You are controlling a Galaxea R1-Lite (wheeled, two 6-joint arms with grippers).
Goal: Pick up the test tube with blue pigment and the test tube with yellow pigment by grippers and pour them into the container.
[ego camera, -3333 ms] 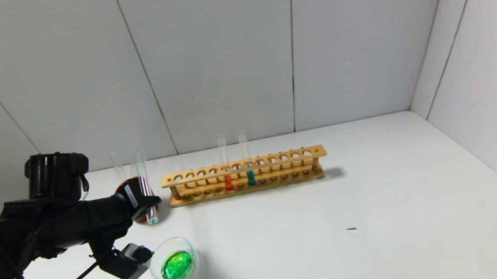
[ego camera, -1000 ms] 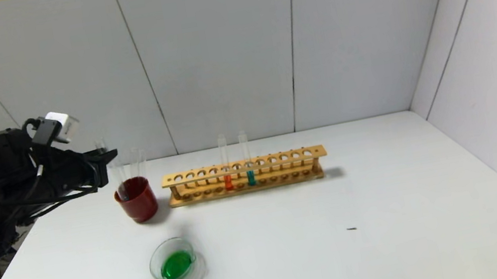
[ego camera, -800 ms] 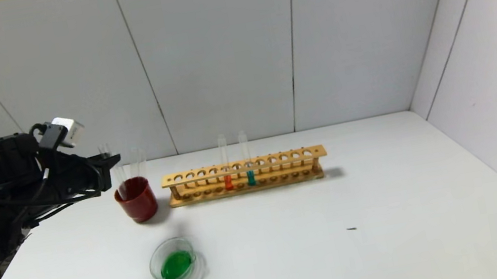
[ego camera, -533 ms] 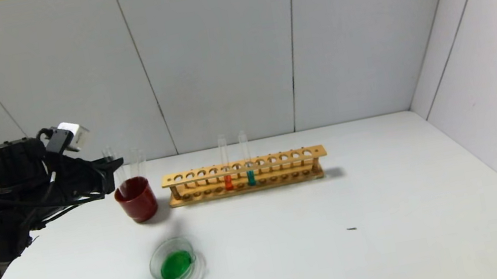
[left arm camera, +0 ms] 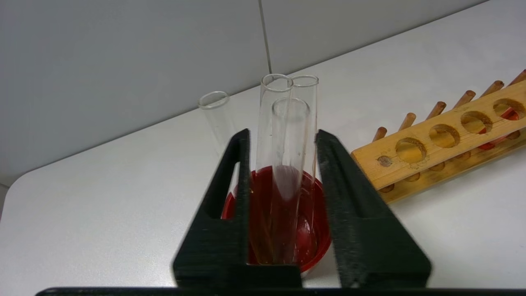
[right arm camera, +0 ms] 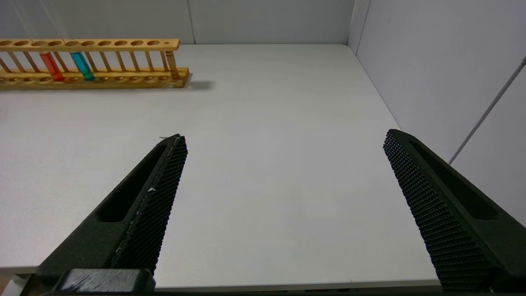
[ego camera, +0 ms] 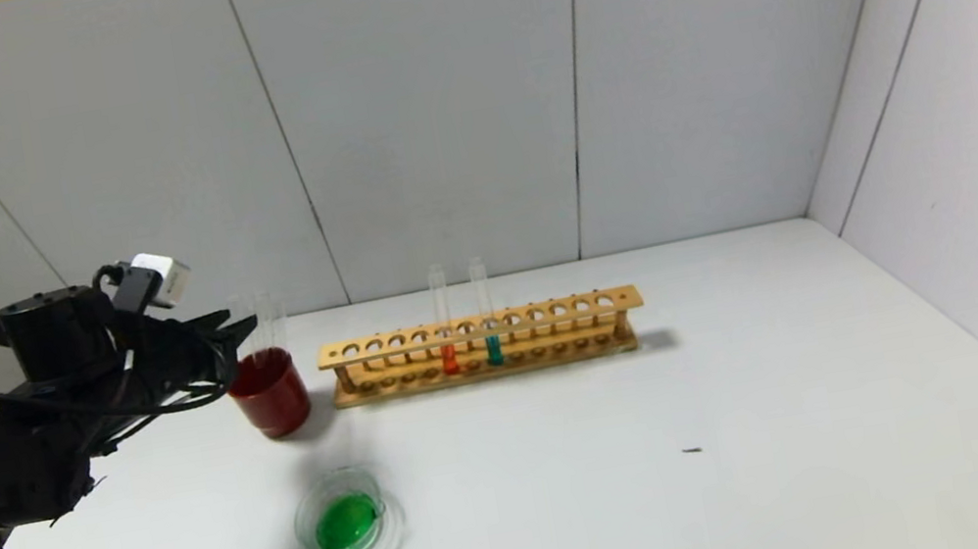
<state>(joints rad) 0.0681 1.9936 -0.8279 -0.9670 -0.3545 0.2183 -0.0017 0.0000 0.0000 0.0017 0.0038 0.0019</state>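
Observation:
The clear glass dish (ego camera: 300, 520) stands at the front left and holds green liquid. No tube with yellow liquid is in view. One teal-liquid tube (ego camera: 493, 348) stands in the wooden rack (ego camera: 478, 326) beside an orange-liquid tube (ego camera: 449, 359); both also show in the right wrist view. Several empty clear tubes (ego camera: 273, 320) stand in the dark red cup (ego camera: 272, 400). My left gripper (ego camera: 243, 328) is level with those tubes above the cup. In the left wrist view its fingers (left arm camera: 283, 133) straddle three empty tubes (left arm camera: 289, 123), with gaps either side. My right gripper (right arm camera: 284, 135) is wide open and empty.
The rack's end (left arm camera: 444, 139) lies just beside the red cup (left arm camera: 314, 213). A fourth empty tube (left arm camera: 213, 107) stands outside my left fingers. A small dark speck (ego camera: 692, 450) lies on the white table. Walls close in behind and at the right.
My left gripper rose from beside the dish, turned level, and carried an empty tube over the red cup. It has since moved down and right, and the tube now stands in the cup.

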